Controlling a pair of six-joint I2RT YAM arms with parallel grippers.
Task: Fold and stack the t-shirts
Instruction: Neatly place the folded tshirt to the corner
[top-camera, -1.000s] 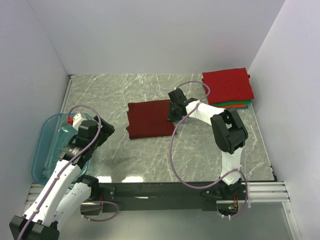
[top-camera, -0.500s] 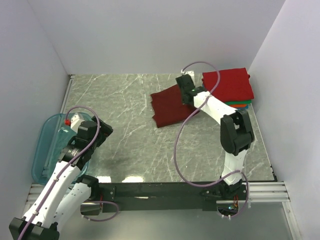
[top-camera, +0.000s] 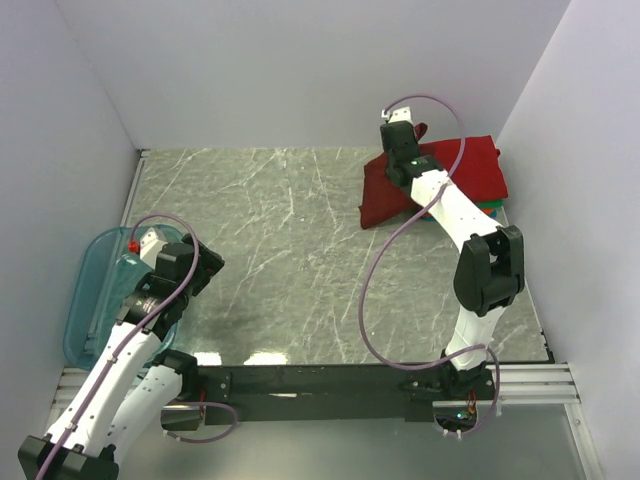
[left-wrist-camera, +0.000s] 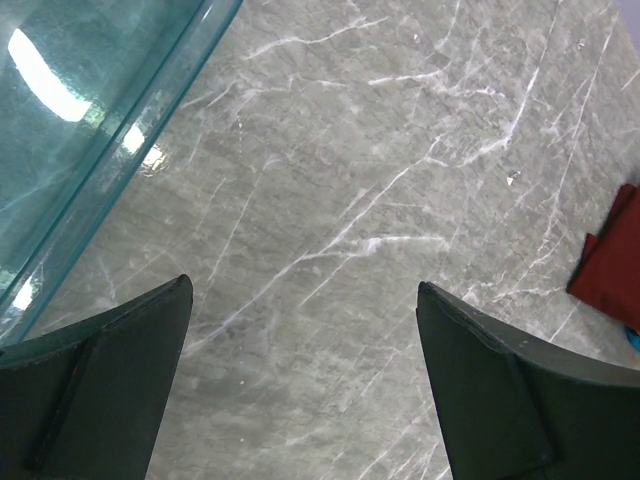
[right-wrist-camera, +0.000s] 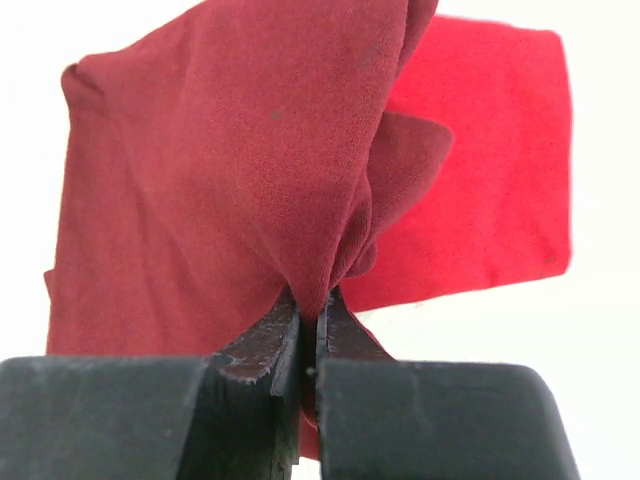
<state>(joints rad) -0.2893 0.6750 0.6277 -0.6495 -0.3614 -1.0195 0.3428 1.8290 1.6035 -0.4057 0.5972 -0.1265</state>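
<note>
The grey marbled surface (top-camera: 280, 250) had a teal bin (top-camera: 82, 300) at its left edge and a stack of folded t-shirts (top-camera: 482, 170), bright red on top, in the far right corner. The dark maroon t-shirt (top-camera: 383, 195) hung bunched over the stack's left side, pinched in the right end effector (right-wrist-camera: 308, 318), its jaws clamped on the cloth. The left end effector (left-wrist-camera: 305, 290) hovered wide open and empty beside the bin.

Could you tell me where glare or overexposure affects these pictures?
Right wrist: the background behind the maroon t-shirt is blown out white. Left wrist: a bright glare patch on the teal bin. Top external: light reflections on the table near its front edge.
</note>
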